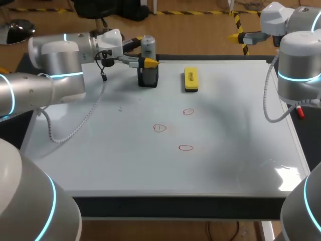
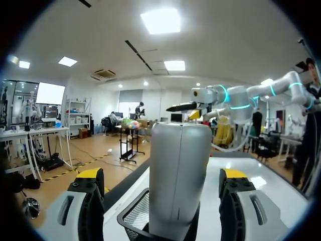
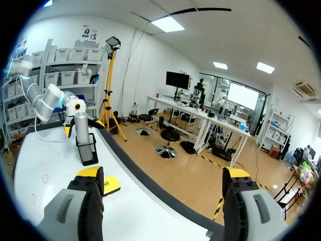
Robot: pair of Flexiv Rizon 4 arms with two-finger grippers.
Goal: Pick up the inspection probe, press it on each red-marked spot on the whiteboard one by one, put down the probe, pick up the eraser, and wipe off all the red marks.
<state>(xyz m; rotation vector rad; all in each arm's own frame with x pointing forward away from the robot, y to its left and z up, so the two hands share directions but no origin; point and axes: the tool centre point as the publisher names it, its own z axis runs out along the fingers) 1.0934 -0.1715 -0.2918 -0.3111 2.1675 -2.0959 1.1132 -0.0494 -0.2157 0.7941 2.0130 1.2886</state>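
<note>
Nearest, three red marks [image 1: 186,147] lie unwiped on the whiteboard [image 1: 100,160]. Farther back, the eraser [image 1: 191,80] rests beside a mesh holder [image 1: 148,80] in which the inspection probe [image 1: 148,46] stands upright. No step appears complete; grasping comes first. The left wrist view shows the left jaws released, straddling the probe with gaps either side. The right jaws are released and empty.

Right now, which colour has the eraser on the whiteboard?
The eraser is yellow; the head view shows it best.
</note>
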